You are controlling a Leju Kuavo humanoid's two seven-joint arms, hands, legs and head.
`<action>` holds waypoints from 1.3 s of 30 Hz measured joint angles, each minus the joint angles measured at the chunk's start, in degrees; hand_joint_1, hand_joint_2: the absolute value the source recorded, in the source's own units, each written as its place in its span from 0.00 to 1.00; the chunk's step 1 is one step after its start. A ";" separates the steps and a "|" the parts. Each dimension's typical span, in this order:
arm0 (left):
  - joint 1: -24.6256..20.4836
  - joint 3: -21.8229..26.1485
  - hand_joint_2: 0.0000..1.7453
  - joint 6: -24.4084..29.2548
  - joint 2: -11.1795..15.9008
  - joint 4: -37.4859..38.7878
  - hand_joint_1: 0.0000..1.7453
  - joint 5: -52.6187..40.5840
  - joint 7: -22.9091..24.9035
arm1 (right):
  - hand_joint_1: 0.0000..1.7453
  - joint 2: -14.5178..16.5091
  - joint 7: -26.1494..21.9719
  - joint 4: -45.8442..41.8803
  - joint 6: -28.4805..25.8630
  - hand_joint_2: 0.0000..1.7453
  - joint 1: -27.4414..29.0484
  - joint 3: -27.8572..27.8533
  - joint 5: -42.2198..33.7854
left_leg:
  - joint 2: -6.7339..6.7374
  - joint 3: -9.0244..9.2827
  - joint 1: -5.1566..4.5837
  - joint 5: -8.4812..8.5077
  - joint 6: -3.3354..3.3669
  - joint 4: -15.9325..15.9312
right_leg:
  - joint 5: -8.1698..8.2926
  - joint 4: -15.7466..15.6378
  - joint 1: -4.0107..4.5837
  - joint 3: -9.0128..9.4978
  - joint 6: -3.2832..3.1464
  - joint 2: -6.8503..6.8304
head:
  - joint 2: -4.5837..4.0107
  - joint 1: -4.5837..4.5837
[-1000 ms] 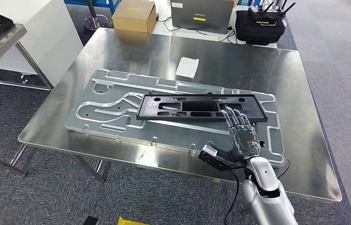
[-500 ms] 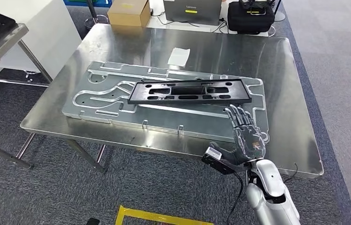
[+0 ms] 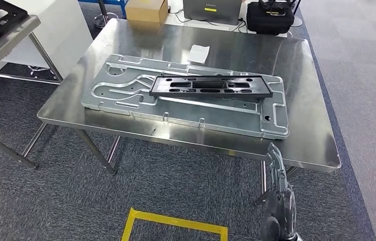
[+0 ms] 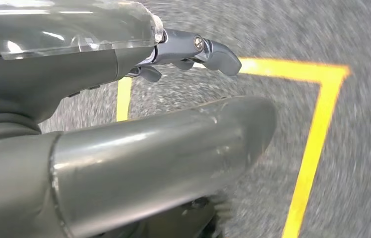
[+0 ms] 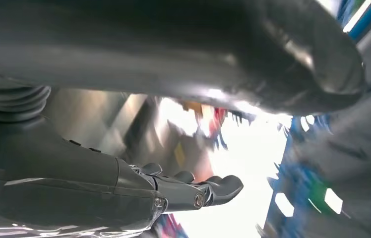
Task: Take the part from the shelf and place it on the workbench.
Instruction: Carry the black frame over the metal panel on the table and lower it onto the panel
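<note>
While one black slotted part lies on the single grooved metal plate atop the bench, right robot hand is raised empty, fingers extended; left robot hand empty too.

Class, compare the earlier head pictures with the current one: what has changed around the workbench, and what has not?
The right hand has drawn back off the shiny steel workbench and now is raised in front of its edge, holding nothing. The camera has also pulled away. The long black plastic frame part stays lying on the grooved aluminium plate.
</note>
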 joint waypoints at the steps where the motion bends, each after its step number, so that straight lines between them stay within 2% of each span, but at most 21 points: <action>1: 0.24 1.00 0.00 0.32 -0.25 0.00 0.00 0.50 -0.24 | 0.00 0.67 -0.86 0.05 3.22 0.00 1.35 -1.35 -2.69 | 0.10 -0.92 -0.04 0.64 -0.05 0.17 | 0.06 2.34 -0.02 0.16 0.07 0.00 | 0.00 0.01; 2: 0.47 1.89 0.00 0.53 -0.48 0.00 0.00 0.74 -0.44 | 0.00 1.45 -1.64 0.25 5.84 0.00 2.37 -2.87 -4.51 | 0.20 -1.87 -0.06 1.23 -0.16 0.42 | 1.23 3.16 -0.04 1.05 0.08 0.00 | 0.00 0.03; 4: 0.75 3.12 0.00 0.75 -0.84 0.00 0.00 0.86 -0.59 | 0.00 2.92 -2.45 0.59 9.21 0.00 3.59 -5.52 -5.86 | 0.31 -3.72 -0.06 2.17 -0.46 1.16 | 4.33 -1.51 -0.06 6.05 -0.19 0.01 | 0.00 0.04; 6: 0.81 4.02 0.00 0.88 -1.15 0.00 0.00 0.86 -0.64 | 0.00 4.95 -2.18 0.91 12.81 0.00 4.22 -8.25 -6.08 | 0.27 -4.89 -0.20 2.87 -0.91 1.90 | 3.71 -10.43 0.18 12.61 -0.80 0.01 | 0.00 0.06; 8: 0.85 4.82 0.00 0.97 -1.37 0.00 0.00 0.80 -0.70 | 0.00 7.48 -2.10 1.79 17.15 0.00 4.56 -11.98 -6.43 | 0.22 -5.31 -0.25 3.71 -1.53 2.13 | 2.28 -15.26 0.46 15.45 -1.45 0.01 | 0.00 0.03; 10: 1.06 5.60 0.00 1.04 -1.44 0.00 0.00 0.54 -0.74 | 0.00 9.57 -2.92 4.64 21.72 0.00 4.42 -17.25 -7.95 | 0.14 -5.61 -0.10 4.27 -2.21 2.16 | 3.03 -15.64 0.42 14.88 -2.15 -0.12 | 0.00 0.05; 11: 1.18 6.06 0.00 1.06 -1.50 0.00 0.00 0.34 -0.78 | 0.00 10.45 -3.51 7.24 24.44 0.00 3.80 -20.81 -8.91 | 0.09 -6.01 -0.01 3.37 -2.56 2.75 | 3.62 -15.67 0.35 14.36 -2.56 -0.24 | 0.00 0.03; 13: 1.42 6.89 0.00 1.09 -1.69 0.00 0.00 -0.27 -0.92 | 0.00 11.96 -4.65 14.63 30.44 0.00 1.44 -29.72 -9.31 | 0.00 -7.47 0.20 -1.33 -3.13 6.73 | 4.95 -15.75 0.18 12.97 -3.26 -0.48 | 0.00 -0.22; 15: 1.50 7.56 0.00 1.10 -1.91 0.00 0.00 -0.83 -1.09 | 0.00 13.02 -5.68 22.09 35.31 0.00 -1.16 -39.11 -7.57 | 0.00 -9.29 0.30 -6.63 -3.50 13.81 | 6.17 -15.51 0.23 11.20 -3.49 -0.70 | 0.00 -0.44; 17: 1.52 8.15 0.00 1.11 -1.97 0.00 0.00 -1.26 -1.24 | 0.00 13.51 -6.55 28.11 37.01 0.00 -3.70 -46.58 -4.25 | 0.00 -9.28 0.39 -7.29 -3.68 18.58 | 7.33 -14.93 0.28 9.13 -3.42 -1.09 | 0.00 -0.44; 18: 1.52 8.42 0.00 1.14 -1.97 0.00 0.00 -1.47 -1.31 | 0.00 13.69 -6.83 31.05 36.41 0.00 -5.11 -49.77 -1.76 | 0.01 -7.94 0.42 -5.79 -3.66 18.19 | 7.81 -14.54 0.29 8.12 -3.34 -1.29 | 0.00 -0.44; 20: 1.45 9.00 0.00 1.20 -1.97 -0.01 0.00 -2.04 -1.40 | 0.00 14.00 -7.22 37.82 32.62 0.00 -8.04 -56.28 5.08 | 0.34 -2.62 0.42 -2.99 -3.45 11.91 | 8.61 -13.70 0.29 6.32 -2.99 -1.66 | 0.00 -0.46; 22: 1.29 9.59 0.00 1.36 -2.00 -0.11 0.00 -2.88 -1.44 | 0.00 13.69 -7.22 46.25 26.45 0.00 -11.10 -62.27 12.71 | 0.82 2.80 0.10 -3.57 -2.84 3.52 | 9.37 -13.30 0.40 5.47 -2.39 -2.10 | 0.00 -0.38; 25: 1.28 10.59 0.00 2.09 -2.12 -0.22 0.00 -4.41 -1.35 | 0.00 11.87 -5.03 61.80 17.10 0.00 -15.77 -70.68 21.53 | 0.72 4.03 -0.32 -4.12 -1.29 -0.09 | 10.59 -13.73 0.35 5.35 -1.23 -2.65 | 0.00 -0.45; 27: 1.33 11.38 0.00 2.53 -2.21 -0.24 0.00 -5.36 -1.13 | 0.00 10.40 -1.24 71.23 11.74 0.00 -17.67 -74.91 25.06 | 0.48 3.42 -0.14 -3.04 -0.12 -0.67 | 9.09 -12.62 0.16 4.78 -0.53 -1.88 | 0.00 -0.36; 29: 1.32 12.08 0.00 2.72 -2.29 -0.28 0.00 -5.91 -0.94 | 0.00 9.19 1.83 78.63 7.86 0.00 -18.67 -77.72 27.31 | 0.24 2.35 -0.10 -1.88 0.64 -0.89 | 4.08 -7.33 -0.03 2.92 -0.12 -0.61 | 0.00 -0.06; 31: 1.35 12.58 0.00 2.81 -2.30 -0.31 0.00 -6.15 -0.88 | 0.00 8.36 3.08 83.65 6.47 0.00 -19.39 -79.55 28.21 | -0.11 1.12 -0.23 -0.95 0.78 -0.74 | -0.14 -0.07 -0.12 0.80 0.11 -0.15 | 0.00 0.08; 32: 1.38 12.80 0.00 2.88 -2.31 -0.31 0.00 -6.34 -0.81 | 0.00 7.99 4.16 85.73 5.93 0.00 -19.82 -80.26 28.75 | -0.34 0.54 -0.28 -0.54 0.71 -0.62 | -0.48 1.86 -0.14 0.68 0.18 -0.10 | 0.00 0.08; 34: 1.40 13.28 0.00 3.10 -2.32 -0.31 0.00 -7.05 -0.47 | 0.00 7.26 8.14 89.36 4.31 0.00 -20.56 -81.36 30.44 | -0.99 -0.35 -0.25 0.05 0.41 -0.27 | 1.80 -1.13 -0.17 3.94 0.10 0.04 | 0.00 0.09; 37: 1.31 14.23 0.00 3.27 -2.43 -0.31 0.00 -8.18 0.22 | 0.00 6.52 15.19 93.72 1.98 0.00 -21.22 -82.61 32.84 | -2.04 -1.35 -0.26 0.46 -0.23 0.61 | 4.56 -12.99 -0.13 11.84 -0.64 2.03 | 0.00 0.12; 39: 1.27 14.87 0.00 3.28 -2.50 -0.32 0.00 -8.75 0.59 | 0.00 6.37 18.95 95.88 1.03 0.00 -21.51 -83.30 33.76 | -2.66 -1.86 -0.31 0.79 -0.88 0.97 | 4.35 -15.22 0.02 12.95 -1.14 2.63 | 0.00 0.13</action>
